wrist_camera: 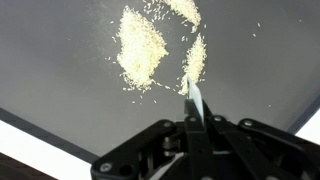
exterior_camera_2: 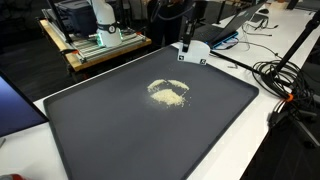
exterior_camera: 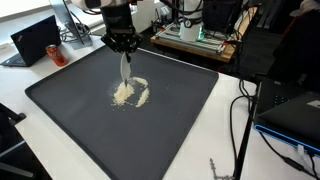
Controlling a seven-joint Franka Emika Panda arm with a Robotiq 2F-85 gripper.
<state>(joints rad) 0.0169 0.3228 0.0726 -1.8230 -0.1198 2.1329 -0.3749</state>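
Observation:
A pale heap of loose grains [exterior_camera: 130,92] lies near the middle of a dark mat [exterior_camera: 180,115], and shows in both exterior views as the grains [exterior_camera_2: 168,93] on the mat [exterior_camera_2: 110,130]. My gripper [exterior_camera: 123,42] hangs well above the mat, near the heap, shut on a thin, pale, flat tool [exterior_camera: 125,68] that points down. In the wrist view the gripper [wrist_camera: 195,118] pinches the tool [wrist_camera: 193,98], whose tip hovers in front of the lower end of a small streak of grains [wrist_camera: 195,62]. A larger patch of grains [wrist_camera: 140,50] lies to its left.
A laptop [exterior_camera: 35,40] sits beyond the mat's far left corner. Electronics on a wooden stand [exterior_camera_2: 105,40] and more laptops [exterior_camera_2: 235,20] line the back. Black cables [exterior_camera: 240,125] run along the white table beside the mat; further cables [exterior_camera_2: 285,85] trail off that side.

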